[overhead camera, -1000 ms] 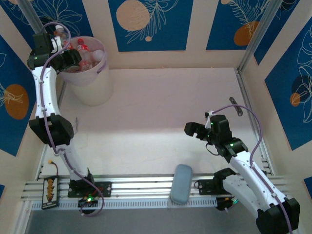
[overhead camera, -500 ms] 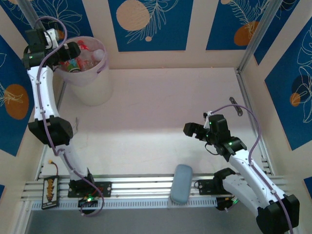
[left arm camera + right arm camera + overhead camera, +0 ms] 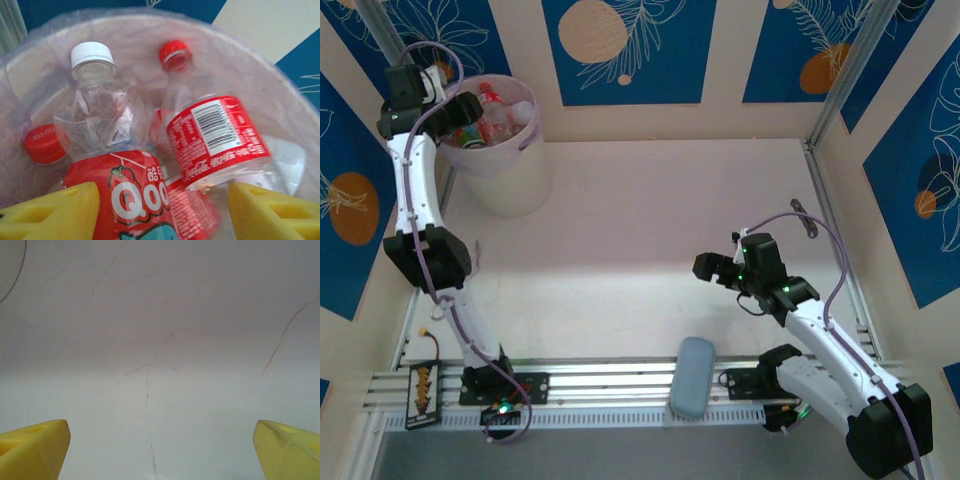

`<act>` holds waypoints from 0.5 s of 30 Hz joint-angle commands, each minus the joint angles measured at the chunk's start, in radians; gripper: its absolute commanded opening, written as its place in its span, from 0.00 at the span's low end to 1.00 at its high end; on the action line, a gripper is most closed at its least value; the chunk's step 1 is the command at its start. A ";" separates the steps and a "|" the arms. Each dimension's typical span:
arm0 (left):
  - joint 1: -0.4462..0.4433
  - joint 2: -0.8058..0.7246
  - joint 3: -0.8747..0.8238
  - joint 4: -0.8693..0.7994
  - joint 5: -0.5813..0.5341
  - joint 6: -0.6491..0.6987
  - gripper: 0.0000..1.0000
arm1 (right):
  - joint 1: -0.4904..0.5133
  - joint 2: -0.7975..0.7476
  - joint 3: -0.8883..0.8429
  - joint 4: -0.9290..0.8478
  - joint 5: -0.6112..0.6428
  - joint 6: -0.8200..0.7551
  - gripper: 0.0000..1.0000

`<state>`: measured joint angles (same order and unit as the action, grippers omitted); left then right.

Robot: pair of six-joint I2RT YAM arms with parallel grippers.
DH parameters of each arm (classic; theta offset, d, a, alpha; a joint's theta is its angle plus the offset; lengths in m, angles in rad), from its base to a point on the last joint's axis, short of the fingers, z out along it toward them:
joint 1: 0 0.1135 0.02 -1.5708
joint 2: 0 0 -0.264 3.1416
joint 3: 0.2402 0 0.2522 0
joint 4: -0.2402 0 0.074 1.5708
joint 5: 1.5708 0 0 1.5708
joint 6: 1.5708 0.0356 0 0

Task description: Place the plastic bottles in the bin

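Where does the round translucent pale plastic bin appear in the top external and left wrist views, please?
Top external: the round translucent pale pink-white plastic bin stands in the table's far left corner.
Left wrist: the bin's wall curves across top and right, around red-labelled clear plastic bottles.
Shared landmark: the left pincer, over the bin's mouth.
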<state>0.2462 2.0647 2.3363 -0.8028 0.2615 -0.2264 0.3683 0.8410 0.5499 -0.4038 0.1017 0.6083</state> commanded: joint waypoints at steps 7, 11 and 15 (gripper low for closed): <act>-0.015 -0.063 0.007 0.041 0.002 0.001 0.68 | 0.011 -0.021 0.034 0.000 0.023 0.003 0.95; -0.025 -0.108 0.002 0.030 -0.011 0.023 0.77 | 0.013 -0.019 0.029 0.009 0.020 0.011 0.95; -0.052 -0.187 -0.071 0.046 -0.028 0.055 0.82 | 0.017 -0.019 0.038 0.005 0.027 0.003 0.95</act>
<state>0.2173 1.9720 2.2986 -0.7761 0.2508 -0.2043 0.3782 0.8387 0.5514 -0.4046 0.1093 0.6109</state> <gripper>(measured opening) 0.817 0.947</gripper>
